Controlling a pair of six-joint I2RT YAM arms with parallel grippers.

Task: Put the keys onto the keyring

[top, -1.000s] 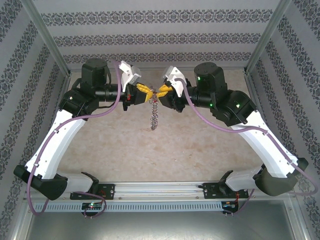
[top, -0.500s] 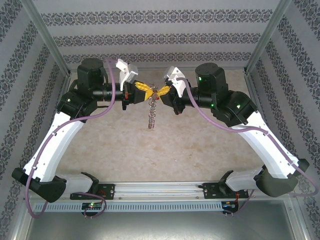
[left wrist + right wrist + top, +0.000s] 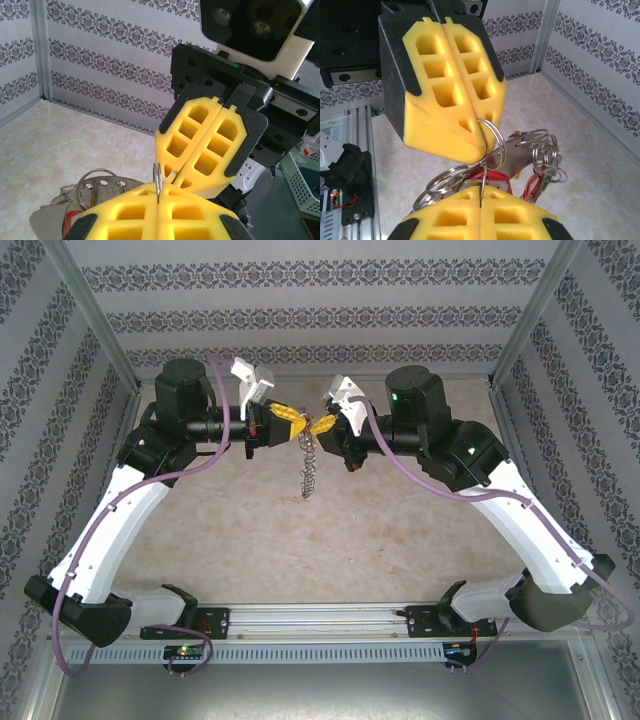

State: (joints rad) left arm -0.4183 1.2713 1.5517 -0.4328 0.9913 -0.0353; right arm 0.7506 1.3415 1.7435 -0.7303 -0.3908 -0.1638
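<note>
Grey damask wallpaper [image 3: 320, 320] closes in your workspace on three sides, and a pale marbled bench [image 3: 330, 530] lies under the arms. From above, your two arms reach toward each other at the far middle of the bench. The left end effector [image 3: 291, 424] and the right end effector [image 3: 321, 426] meet tip to tip above the surface. The keyring [image 3: 308, 468] hangs limp from that meeting point as a short string of silvery links. You cannot tell from above whether its lower end touches the bench.

On your left wrist camera, the left end effector's yellow fingers [image 3: 125, 220] are pressed together with no gap, pinching a thin wire loop that stands up between them. The right end effector sits just beyond, tilted, also closed flat, with its tip down at that same loop. More rings and a flat silvery piece [image 3: 47, 220] bunch at the lower left.

On your right wrist camera, the right end effector is likewise closed, with a thin wire caught in the seam between its fingers. The left end effector comes in from above, its tip clamped on a split ring. Smaller rings dangle in a cluster to the right of that ring. The keys [image 3: 538, 181] show there as a flat silvery piece, with red and green parts among the rings.
</note>
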